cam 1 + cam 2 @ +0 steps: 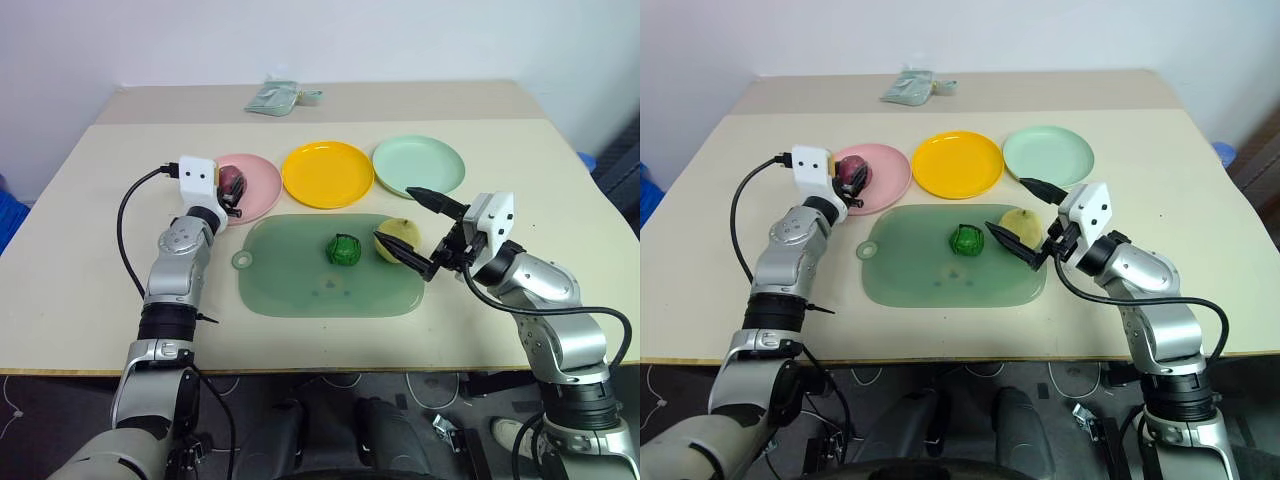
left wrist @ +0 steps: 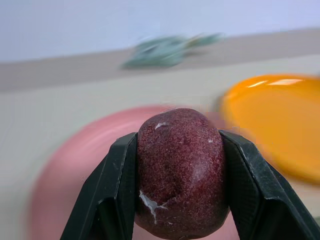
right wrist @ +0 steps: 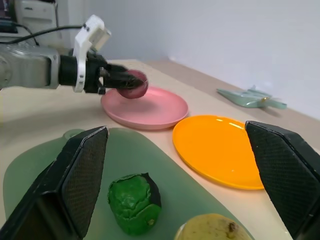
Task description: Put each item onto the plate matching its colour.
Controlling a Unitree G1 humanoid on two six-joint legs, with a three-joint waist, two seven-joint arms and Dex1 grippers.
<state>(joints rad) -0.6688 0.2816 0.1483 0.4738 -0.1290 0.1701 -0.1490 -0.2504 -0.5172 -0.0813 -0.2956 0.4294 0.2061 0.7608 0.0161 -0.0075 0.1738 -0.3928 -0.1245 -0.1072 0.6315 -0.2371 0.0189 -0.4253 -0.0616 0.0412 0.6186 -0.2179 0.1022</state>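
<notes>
The left gripper [image 2: 180, 200] is clenched on the dark red-purple toy fruit [image 2: 181, 170], one black finger pressed to each side of it. The right wrist view shows the fruit held in the air above the left edge of the pink plate [image 3: 150, 107], not touching it. From the head camera the fruit is half hidden behind the gripper's white housing, and the fingers themselves are hard to make out there. In the left wrist view the pink plate and the yellow plate [image 1: 327, 173] are smeared and soft, and the lower parts of both fingers are cut off at the frame edge.

The right gripper [image 1: 425, 232] stands released, its two black fingers spread wide. It sits over the right end of the green cutting board [image 1: 300, 285], around the pale yellow pear-like toy [image 1: 400, 234], with one finger just beyond it and one in front. Whether either finger touches the pear I cannot tell. The nearer finger covers part of the pear in the head view, and in the right wrist view only its top shows.

The dark green knobbly toy [image 1: 344, 249] sits on the cutting board, just left of the pear and apart from it. The pale mint green plate [image 1: 420, 163] lies beyond the board on the table [image 1: 80, 230], bare, as does the yellow plate. A crumpled greenish packet [image 1: 272, 97] lies at the far edge, too blurred to identify.
</notes>
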